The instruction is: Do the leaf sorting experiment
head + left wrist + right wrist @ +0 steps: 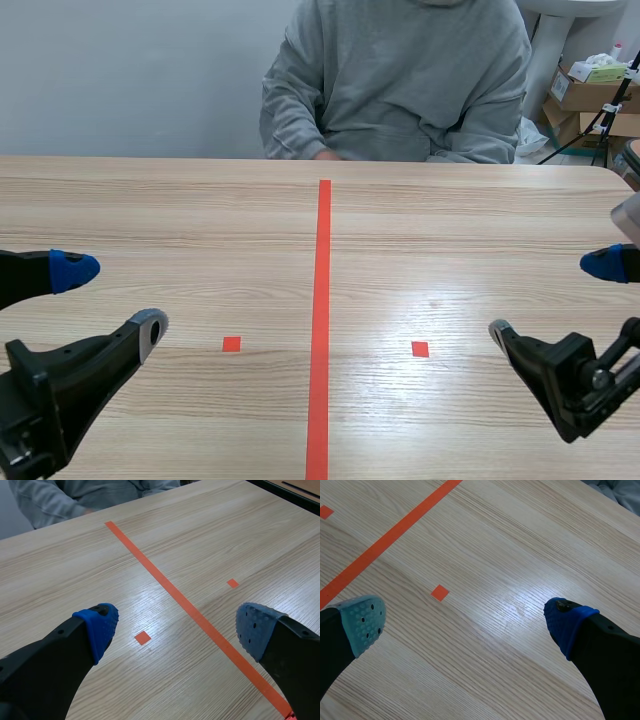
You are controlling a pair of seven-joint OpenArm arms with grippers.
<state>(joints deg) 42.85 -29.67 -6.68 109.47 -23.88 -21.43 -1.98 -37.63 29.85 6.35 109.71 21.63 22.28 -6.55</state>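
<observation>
Scene view: left hand (118, 298) and right hand (547, 296) both spread open, low over the light wooden bench (200, 210); person in grey sweatshirt (400, 80) seated at its far edge. Left wrist view: fingers (97, 625) wide apart, bench grain and orange-red tape line (170, 591) showing between them. Right wrist view: fingers (565, 622) apart over the bench.

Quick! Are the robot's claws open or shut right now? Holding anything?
Left gripper: open, holding nothing.
Right gripper: open, holding nothing.

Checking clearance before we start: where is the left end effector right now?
Scene view: the left end effector sits open over the table on its left side, just left of the left orange tape square.
</observation>
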